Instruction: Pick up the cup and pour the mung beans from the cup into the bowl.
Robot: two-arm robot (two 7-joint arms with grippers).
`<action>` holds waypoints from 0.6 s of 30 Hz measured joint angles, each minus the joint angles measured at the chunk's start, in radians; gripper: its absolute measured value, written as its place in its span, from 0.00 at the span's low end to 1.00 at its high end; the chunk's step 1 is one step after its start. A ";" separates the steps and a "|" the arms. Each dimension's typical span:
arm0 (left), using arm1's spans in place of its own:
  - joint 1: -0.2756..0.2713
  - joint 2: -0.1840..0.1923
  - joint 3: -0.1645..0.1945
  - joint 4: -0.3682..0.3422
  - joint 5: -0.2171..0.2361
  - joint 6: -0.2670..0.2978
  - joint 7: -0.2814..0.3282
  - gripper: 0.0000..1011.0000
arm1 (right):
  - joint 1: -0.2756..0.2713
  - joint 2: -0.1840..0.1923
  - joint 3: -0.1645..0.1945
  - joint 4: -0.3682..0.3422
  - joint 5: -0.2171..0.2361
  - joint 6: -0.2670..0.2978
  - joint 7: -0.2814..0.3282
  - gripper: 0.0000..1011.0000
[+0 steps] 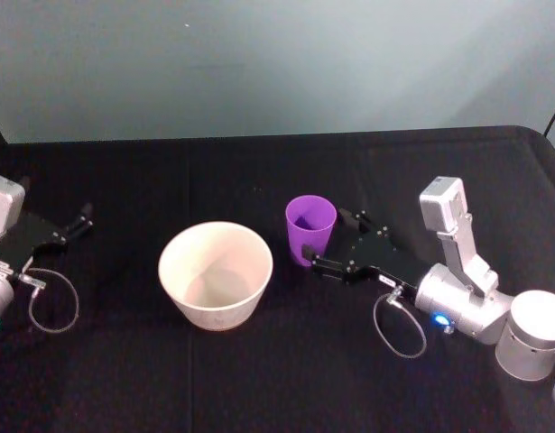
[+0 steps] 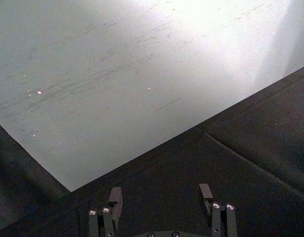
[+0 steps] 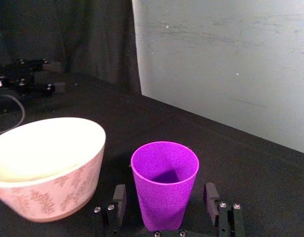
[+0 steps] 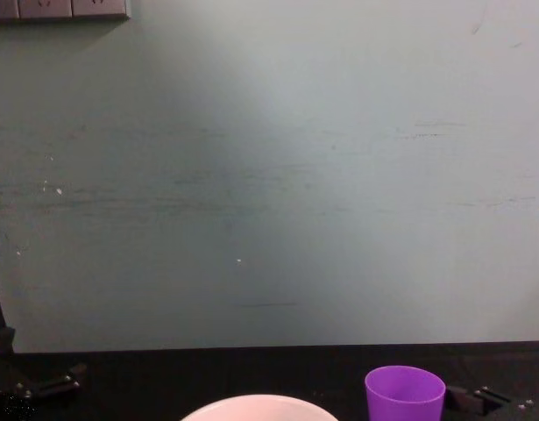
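Head view: cup point(image 1: 310, 227) stands upright on the black table point(image 1: 259, 162), just right of the bowl point(image 1: 216, 273). Right gripper point(image 1: 333, 241) straddles the cup's base. Left gripper point(image 1: 73, 225) lies at the table's left edge.

Left wrist view: its claw is spread wide, holding nothing.

Right wrist view: cup sits between wide-set fingers point(image 3: 119, 197), a gap on each side.

Chest view: cup upright, right of the bowl's rim.

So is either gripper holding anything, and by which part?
Nothing is held. The right gripper sits open around the cup, fingers off its sides; the left gripper is open, empty.
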 joint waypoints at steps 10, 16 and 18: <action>0.000 0.000 0.000 0.000 0.000 0.000 0.000 1.00 | 0.023 -0.048 0.015 0.058 -0.010 -0.022 0.005 0.99; 0.000 0.000 0.000 0.000 0.000 0.000 0.000 1.00 | 0.040 -0.073 0.020 0.076 -0.020 -0.020 0.014 0.99; 0.000 0.000 0.000 0.000 0.000 0.000 0.000 1.00 | 0.046 -0.082 0.022 0.083 -0.024 -0.017 0.016 0.99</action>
